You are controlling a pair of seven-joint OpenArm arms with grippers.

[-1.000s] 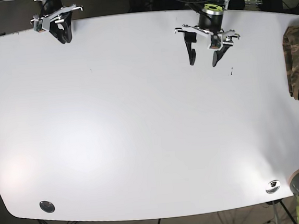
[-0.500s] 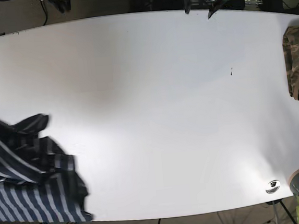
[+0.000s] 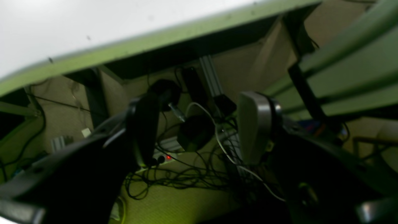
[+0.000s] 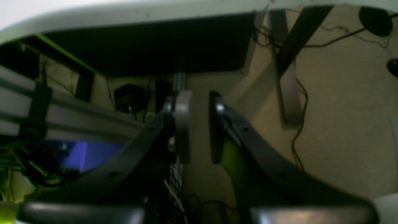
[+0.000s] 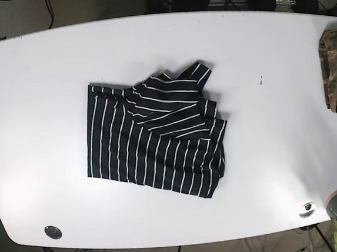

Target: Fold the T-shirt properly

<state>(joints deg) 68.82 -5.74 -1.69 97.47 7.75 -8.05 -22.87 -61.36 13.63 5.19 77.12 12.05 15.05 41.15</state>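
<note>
At the table (image 5: 265, 153) centre, the striped T-shirt (image 5: 155, 145) has newly landed, crumpled.

The right gripper (image 4: 196, 126) hangs below the white table edge (image 4: 130, 14), its two fingers (image 4: 183, 124) close together with a narrow gap and nothing between them; behind it stand a grey table leg (image 4: 287, 90), black cables (image 4: 300, 102) on the beige floor, and a blue glow (image 4: 88, 154) at left.
</note>
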